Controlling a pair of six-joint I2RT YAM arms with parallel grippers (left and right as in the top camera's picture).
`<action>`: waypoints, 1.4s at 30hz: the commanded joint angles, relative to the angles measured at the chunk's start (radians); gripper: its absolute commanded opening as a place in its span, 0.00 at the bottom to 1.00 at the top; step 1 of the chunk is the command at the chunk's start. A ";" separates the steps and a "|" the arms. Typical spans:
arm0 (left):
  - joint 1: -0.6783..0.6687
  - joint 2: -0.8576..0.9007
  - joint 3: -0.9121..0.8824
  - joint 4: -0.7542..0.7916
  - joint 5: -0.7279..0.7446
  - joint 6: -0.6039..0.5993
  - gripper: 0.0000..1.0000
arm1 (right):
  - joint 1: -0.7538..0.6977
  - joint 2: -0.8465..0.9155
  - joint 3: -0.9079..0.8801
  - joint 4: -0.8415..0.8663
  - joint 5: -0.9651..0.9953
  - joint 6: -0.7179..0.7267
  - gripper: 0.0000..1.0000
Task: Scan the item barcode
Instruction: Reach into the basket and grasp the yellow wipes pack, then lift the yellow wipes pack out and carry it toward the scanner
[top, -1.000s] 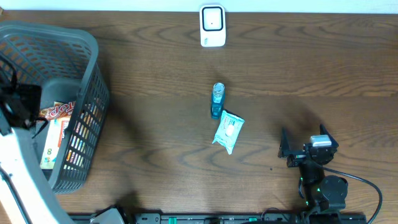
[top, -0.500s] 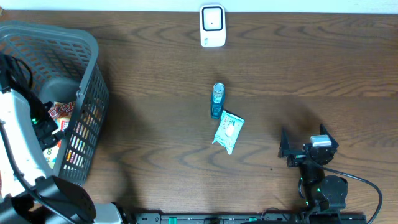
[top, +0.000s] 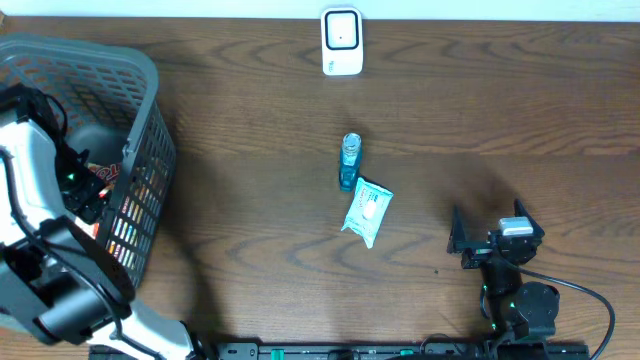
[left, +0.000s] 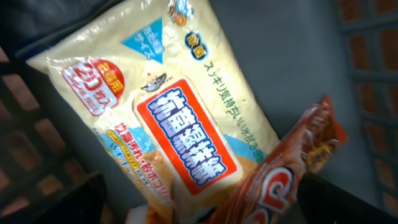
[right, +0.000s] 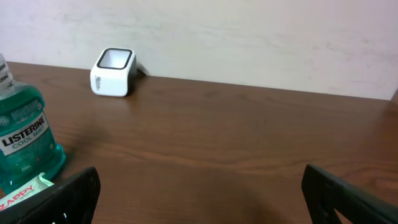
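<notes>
At 9 o'clock on the desk (top: 250, 240) we see the grey basket (top: 150, 90), and the left arm (top: 30, 180) reaches down into it. In the left wrist view, the left fingers (left: 56, 202) are spread wide and released, gripping nothing. They hang just over two packs on the basket floor. One is a pale pouch (left: 180, 124) with a red label and Japanese print, lying face up. The other is an orange snack bag (left: 292, 168), which lies at 4 o'clock of the pouch and overlaps its lower corner.

At 12 o'clock on the desk, against the far edge, stands the white scanner (top: 341, 41), well apart from the basket. Near the middle of the desk stands a blue mouthwash bottle (top: 349, 160), cap up. A teal wipes pack (top: 366, 210) lies just beside its base, at 5 o'clock; we cannot tell whether the two touch.

At 4 o'clock on the desk the right fingers (right: 71, 193) are also released and wide apart, holding nothing and high over bare wood. They point toward 12 o'clock.
</notes>
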 joint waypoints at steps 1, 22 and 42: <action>0.004 0.075 -0.004 0.003 0.044 -0.032 0.98 | -0.010 -0.002 -0.001 -0.004 0.005 0.013 0.99; 0.005 0.124 -0.352 0.327 0.087 0.024 0.29 | -0.010 -0.002 -0.001 -0.004 0.005 0.013 0.99; 0.135 -0.347 -0.283 0.354 0.085 0.513 0.07 | -0.010 -0.002 -0.001 -0.004 0.005 0.013 0.99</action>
